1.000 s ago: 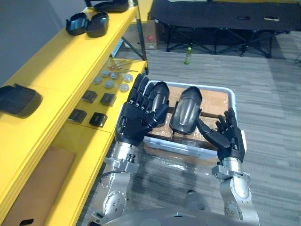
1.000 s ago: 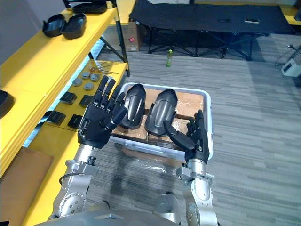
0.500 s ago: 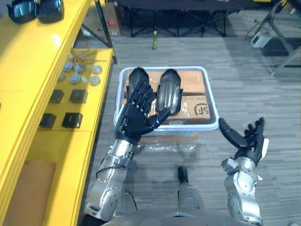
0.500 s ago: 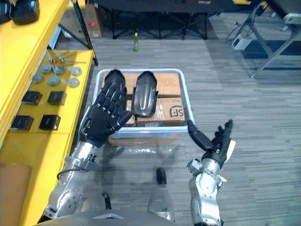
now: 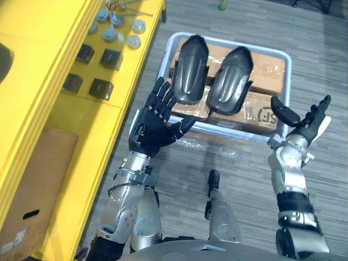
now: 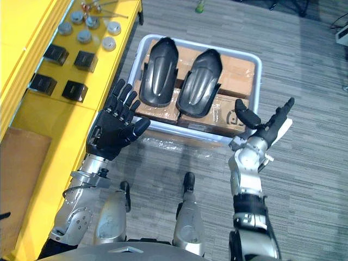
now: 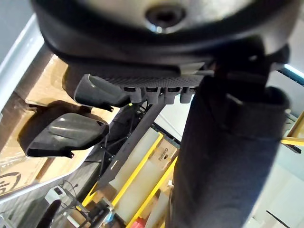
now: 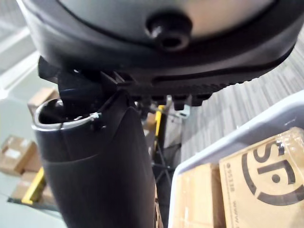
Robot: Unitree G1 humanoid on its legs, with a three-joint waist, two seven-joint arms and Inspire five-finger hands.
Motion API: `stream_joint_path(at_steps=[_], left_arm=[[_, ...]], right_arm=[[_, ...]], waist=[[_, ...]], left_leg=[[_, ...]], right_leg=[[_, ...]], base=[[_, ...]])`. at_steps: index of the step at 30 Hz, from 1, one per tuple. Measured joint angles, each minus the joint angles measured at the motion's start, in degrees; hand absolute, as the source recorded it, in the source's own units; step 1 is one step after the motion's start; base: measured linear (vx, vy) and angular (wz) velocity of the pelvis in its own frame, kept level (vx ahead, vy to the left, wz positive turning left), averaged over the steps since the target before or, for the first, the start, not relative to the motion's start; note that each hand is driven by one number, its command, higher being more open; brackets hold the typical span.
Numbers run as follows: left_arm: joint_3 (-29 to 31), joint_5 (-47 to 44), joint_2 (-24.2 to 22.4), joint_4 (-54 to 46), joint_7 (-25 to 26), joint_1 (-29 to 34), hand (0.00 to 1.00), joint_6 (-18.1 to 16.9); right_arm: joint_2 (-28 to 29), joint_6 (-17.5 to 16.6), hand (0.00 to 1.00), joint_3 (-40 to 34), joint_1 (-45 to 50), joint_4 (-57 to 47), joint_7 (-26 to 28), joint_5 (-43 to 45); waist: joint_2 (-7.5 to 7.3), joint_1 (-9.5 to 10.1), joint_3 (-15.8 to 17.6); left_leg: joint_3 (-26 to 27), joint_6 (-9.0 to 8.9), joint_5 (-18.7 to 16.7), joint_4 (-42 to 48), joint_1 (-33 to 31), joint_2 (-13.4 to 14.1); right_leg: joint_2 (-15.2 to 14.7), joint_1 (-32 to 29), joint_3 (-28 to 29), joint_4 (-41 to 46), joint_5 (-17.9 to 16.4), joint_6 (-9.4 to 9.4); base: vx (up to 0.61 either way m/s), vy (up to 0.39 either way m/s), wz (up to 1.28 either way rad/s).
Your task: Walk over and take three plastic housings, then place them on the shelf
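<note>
Two dark hands are raised near the robot, palms up and holding nothing. The left hand (image 5: 155, 130) has its fingers spread just short of the near rim of a pale bin (image 5: 289, 70). The right hand (image 5: 303, 126) is likewise relaxed and splayed, by the bin's near right corner.

Grey floor (image 5: 326, 179) lies open to the right of the bin and in a strip before it. On the left, the bin's wall stands close to the edge of the yellow shelf (image 5: 49, 54), leaving only a narrow gap.

Inside the bin, two black plastic housings (image 5: 189, 70) lie side by side, untouched, on cardboard boxes (image 5: 266, 81). The left wrist view shows both past the fingers.

On the shelf's lower level lie a cardboard panel (image 5: 32, 174), then small black blocks (image 5: 100, 87), then grey discs (image 5: 122, 30). A dark shape (image 5: 4, 54) on the upper level is cut off, too little to identify. A green bottle (image 5: 223, 4) is clipped by the far edge.
</note>
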Motion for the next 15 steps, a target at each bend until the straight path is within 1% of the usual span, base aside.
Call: stream_joint_path(at_steps=[4,7,9,10,13,15], left_arm=[[-1.2,0.0,0.4,1.4,-0.1,-1.9,1.00,0.1],[-2.3,0.0,0.3,3.7,-0.2,-2.9,1.00,0.1],[-2.8,-0.6,0.0,6.7,-0.1,-3.8,1.00,0.1],[-2.9,-0.8,0.0,7.2,0.0,-3.8,1.00,0.1],[-3.3,-2.6,-0.1,9.7,1.0,-3.6,1.00,0.1],[-3.1,-6.0,-0.1,10.9,1.1,-3.1,1.00,0.1]], right_arm=[[-4.3,2.3,1.00,1.4,-6.5,7.5,1.4,-1.0],[-7.2,2.5,1.00,3.6,-11.2,12.7,1.8,-1.8],[-9.9,2.5,1.00,4.9,-15.1,16.4,1.7,-3.3],[-10.4,2.5,1.00,5.2,-16.4,17.4,1.6,-3.3],[-15.0,3.6,1.00,8.1,-21.0,20.7,1.7,-3.3],[-16.9,3.8,1.00,9.3,-23.8,23.2,2.3,-3.3]], waist=[[0.72,0.97,2.3],[1.31,1.05,2.6],[2.07,1.16,3.3],[2.15,1.25,3.5],[3.32,2.31,4.4],[3.63,2.71,4.5]], left_leg=[[-1.2,0.01,0.5,0.1,-1.1,-0.4],[-2.1,0.15,1.1,0.1,-2.2,-0.8],[-3.0,0.31,1.4,0.1,-2.8,-1.3],[-3.0,0.31,1.4,0.1,-2.8,-1.3],[-3.5,0.31,1.7,0.1,-2.9,-1.3],[-3.8,0.24,2.1,-0.1,-3.4,-1.3]], right_leg=[[-0.3,-0.2,-1.1,0.1,0.0,0.01],[-0.6,-1.1,-2.1,0.7,0.0,0.01],[-0.9,-1.1,-3.1,0.9,0.0,0.01],[-0.9,-1.1,-3.2,0.9,0.0,0.01],[-0.9,-1.2,-3.7,1.5,0.0,0.01],[-1.0,-1.9,-4.1,2.2,-0.1,-0.13]], base=[[-0.02,0.007,0.18],[0.01,0.010,0.15],[0.01,0.012,0.19],[-0.02,0.012,0.08],[-0.03,0.006,0.06],[-0.04,0.002,0.09]])
